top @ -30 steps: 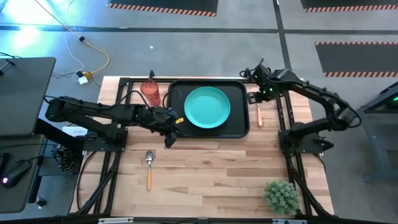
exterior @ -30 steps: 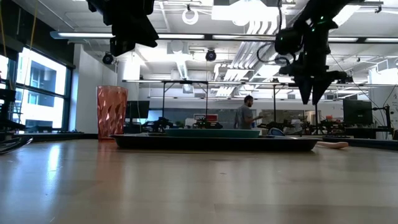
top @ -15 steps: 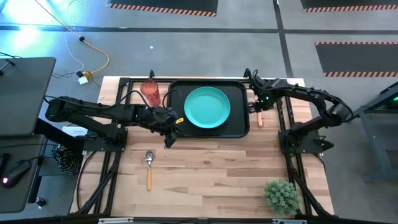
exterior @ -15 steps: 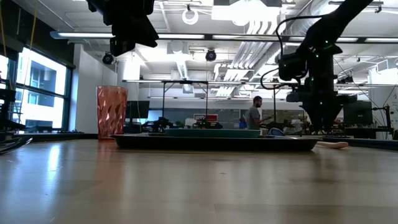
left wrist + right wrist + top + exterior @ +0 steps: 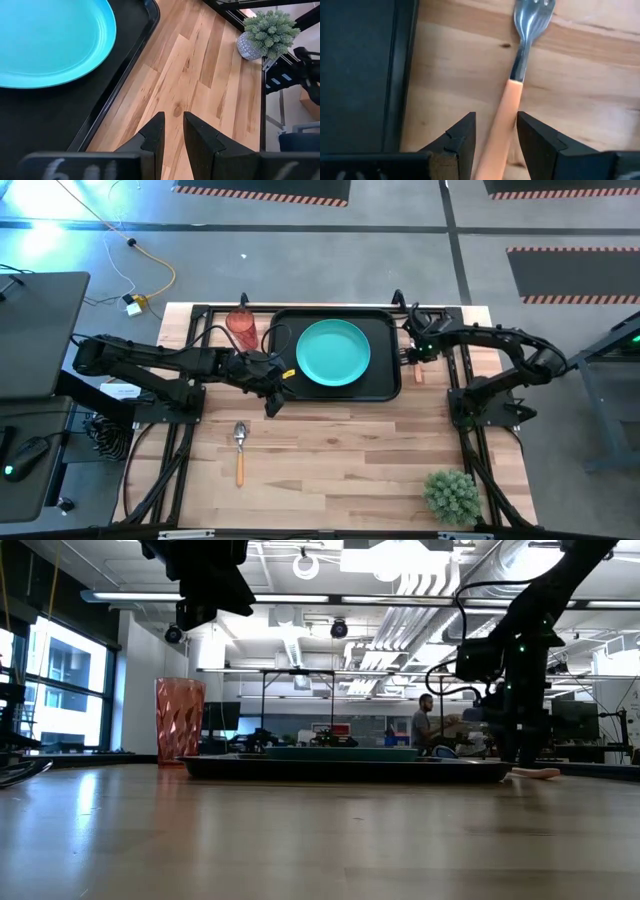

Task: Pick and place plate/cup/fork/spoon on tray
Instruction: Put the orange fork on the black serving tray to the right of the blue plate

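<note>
Orange handle: the fork (image 5: 512, 95) is lying flat on the wooden surface (image 5: 340, 450), just beside the tray (image 5: 385, 385) on its right side, not touching the rim as far as the right wrist view is showing
Right gripper (image 5: 412, 352): it is hanging low over the fork with its fingers (image 5: 460, 137) spread apart and gripping nothing; the handle is running up between them
Long axis: the fork is lying roughly along the tray's short edge, tines pointing away from the wrist, handle nearest the fingers, slightly slanted across the gap
Nearer arm: the right one, clearly; the left is sitting well apart on the far side of the tray
Left gripper (image 5: 172, 132): it is waiting above the bare surface by the tray's near left corner, fingers nearly closed with a slim gap and empty
Tray contents: the plate (image 5: 332, 352) is resting on it alone
Still off the tray: the cup (image 5: 242, 328) is standing by the tray's left end; the spoon (image 5: 240, 450) is lying toward the front of the surface
Judgement: closing across the handle looks like the coming move
</note>
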Tool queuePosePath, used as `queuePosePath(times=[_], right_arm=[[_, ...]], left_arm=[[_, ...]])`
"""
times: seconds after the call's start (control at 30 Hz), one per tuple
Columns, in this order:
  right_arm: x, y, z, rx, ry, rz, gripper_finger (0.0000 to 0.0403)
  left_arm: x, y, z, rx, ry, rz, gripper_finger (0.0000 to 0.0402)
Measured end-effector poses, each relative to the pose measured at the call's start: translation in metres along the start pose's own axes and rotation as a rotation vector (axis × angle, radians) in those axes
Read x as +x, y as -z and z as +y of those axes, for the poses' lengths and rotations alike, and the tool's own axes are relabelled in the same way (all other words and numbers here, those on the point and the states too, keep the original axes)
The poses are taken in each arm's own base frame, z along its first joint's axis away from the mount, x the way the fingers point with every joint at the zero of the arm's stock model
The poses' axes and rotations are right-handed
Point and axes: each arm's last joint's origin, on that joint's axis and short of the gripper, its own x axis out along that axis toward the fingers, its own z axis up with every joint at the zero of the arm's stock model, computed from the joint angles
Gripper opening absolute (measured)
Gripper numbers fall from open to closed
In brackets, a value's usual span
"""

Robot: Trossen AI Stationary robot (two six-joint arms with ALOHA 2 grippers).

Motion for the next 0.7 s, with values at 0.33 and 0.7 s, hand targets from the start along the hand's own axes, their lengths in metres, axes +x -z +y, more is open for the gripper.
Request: queuePosePath(times=[0.33,0.7], right_arm=[[0.0066,0.0031,-0.0084,0.027,0.011,-0.004,0.0092],[0.0033,0.0019,-0.0072,0.072,-0.007,0.021,0.0032]], left_arm=[[0.0000,-0.0001,0.0001,-0.005,-0.003,-0.002,0.0060],[0.0000,-0.0001,0.0001,-0.005,-0.003,-0.002,0.0060]])
